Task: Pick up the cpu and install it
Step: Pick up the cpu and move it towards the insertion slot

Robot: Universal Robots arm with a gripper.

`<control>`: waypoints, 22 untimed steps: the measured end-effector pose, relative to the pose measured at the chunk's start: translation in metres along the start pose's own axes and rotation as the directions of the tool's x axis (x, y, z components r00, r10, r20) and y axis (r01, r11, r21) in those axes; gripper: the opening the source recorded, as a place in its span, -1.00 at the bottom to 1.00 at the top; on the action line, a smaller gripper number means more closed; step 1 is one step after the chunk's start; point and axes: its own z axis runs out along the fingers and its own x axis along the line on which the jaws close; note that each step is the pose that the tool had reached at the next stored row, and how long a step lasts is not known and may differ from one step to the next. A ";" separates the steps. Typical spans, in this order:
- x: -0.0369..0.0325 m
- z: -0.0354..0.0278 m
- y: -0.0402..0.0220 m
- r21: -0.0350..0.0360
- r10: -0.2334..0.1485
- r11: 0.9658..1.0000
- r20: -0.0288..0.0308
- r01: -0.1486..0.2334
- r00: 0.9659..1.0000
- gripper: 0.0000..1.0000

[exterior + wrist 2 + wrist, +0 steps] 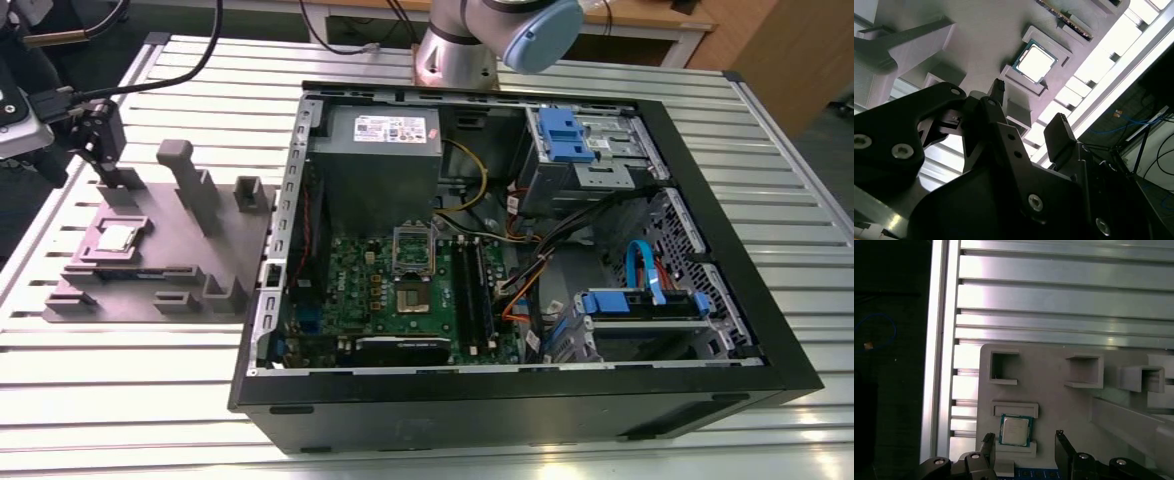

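Observation:
The cpu [118,237] is a small silvery square lying flat in a pocket of the grey fixture block [200,250], at the exterior view's left. In both wrist views the cpu [1015,430] [1035,62] is in its pocket. My gripper [107,175] hangs just above the fixture, close to the cpu. It is open [1024,437] [1029,107], with both black fingers still short of the chip and nothing held. The open computer case [694,190] lies on the table, its green motherboard showing the socket [411,296].
Tall grey posts [180,165] rise from the fixture beside the gripper. Inside the case are a grey power supply box [380,140], black memory slots [474,285], blue drive cages [561,135] and loose cables. The ribbed aluminium table [561,440] surrounds everything.

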 end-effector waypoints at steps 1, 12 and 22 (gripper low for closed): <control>0.0000 0.0000 0.0000 0.000 0.000 1.000 0.000 0.000 1.000 0.18; 0.0001 0.0041 -0.0002 0.001 -0.038 0.999 -0.006 0.038 0.999 0.18; 0.0029 0.0185 -0.0012 0.008 -0.009 1.000 -0.005 0.009 1.000 0.18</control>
